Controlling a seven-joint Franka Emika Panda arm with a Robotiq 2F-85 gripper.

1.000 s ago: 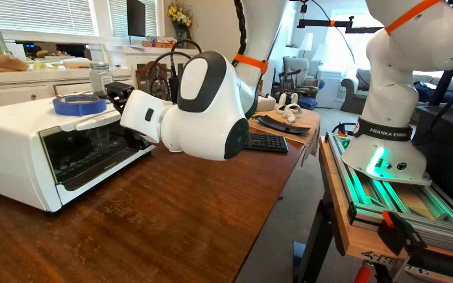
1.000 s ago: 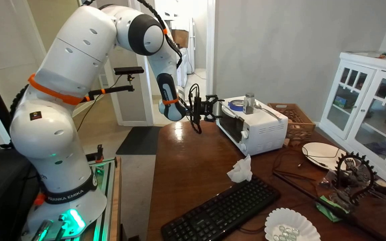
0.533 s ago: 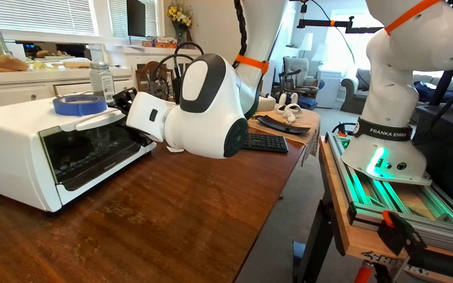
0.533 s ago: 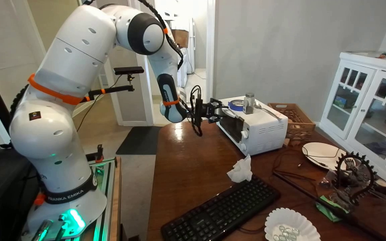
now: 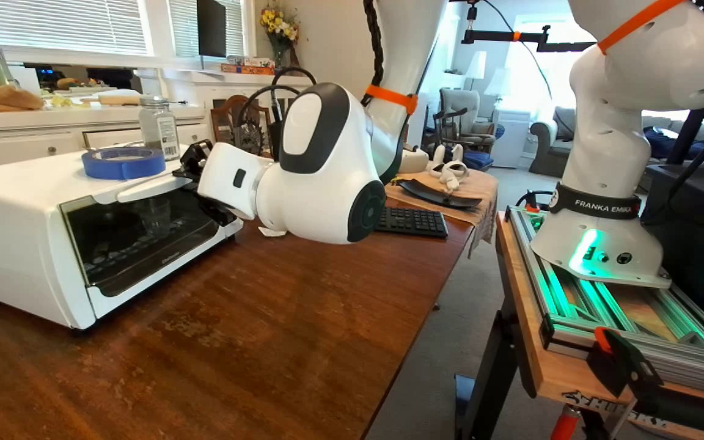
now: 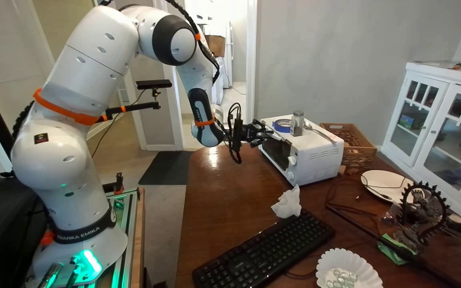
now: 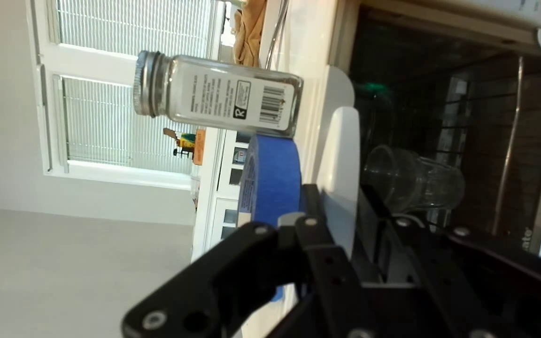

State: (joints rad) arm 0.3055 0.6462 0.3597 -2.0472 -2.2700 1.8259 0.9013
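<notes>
As the claw (image 7: 340, 195) pinches it, the white oven handle (image 7: 344, 145) lies between the jaws.

Near the toaster oven (image 5: 95, 244), off its plain side (image 5: 16, 244), in an exterior view; facing roughly back from farther off its vented side panel (image 6: 318, 165) in an exterior view; aimed close at its door handle (image 7: 344, 159) in the wrist view (turned sideways). Sharing its glass door (image 5: 144, 238) throughout.

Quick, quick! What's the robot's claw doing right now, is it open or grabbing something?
Claw: closed, holding the white oven handle.
</notes>
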